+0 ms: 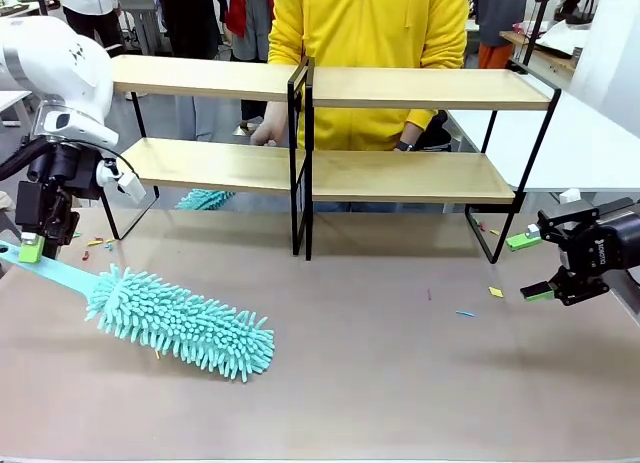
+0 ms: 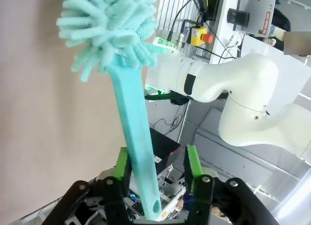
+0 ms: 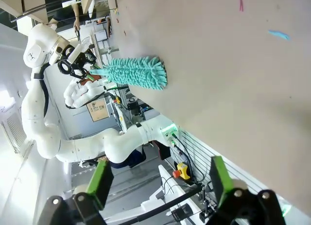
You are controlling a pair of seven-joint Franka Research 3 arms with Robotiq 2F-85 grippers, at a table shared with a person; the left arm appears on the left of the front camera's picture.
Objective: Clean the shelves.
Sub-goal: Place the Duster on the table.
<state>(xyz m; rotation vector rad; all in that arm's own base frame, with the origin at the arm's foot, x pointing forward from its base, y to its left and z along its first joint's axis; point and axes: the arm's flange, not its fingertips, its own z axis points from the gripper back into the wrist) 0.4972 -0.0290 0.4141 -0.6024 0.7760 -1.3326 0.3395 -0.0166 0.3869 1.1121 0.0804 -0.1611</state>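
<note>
Shelves [image 1: 330, 173], long axis across table

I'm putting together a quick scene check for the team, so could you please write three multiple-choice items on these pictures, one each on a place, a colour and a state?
1. Where does the duster's fluffy head lie?
A. On a top shelf board
B. On the tabletop, front left
C. In the person's hand

2. What colour is the duster?
A. Turquoise
B. Yellow
C. Red

3. How is the right gripper?
A. Shut on the duster
B. Shut on a shelf frame
C. Open, holding nothing

Answers:
1 B: the duster's head lies on the tabletop, in front of the shelves.
2 A: head and handle are turquoise.
3 C: the right gripper has its pads spread with nothing between them; the left gripper is at the handle.
</note>
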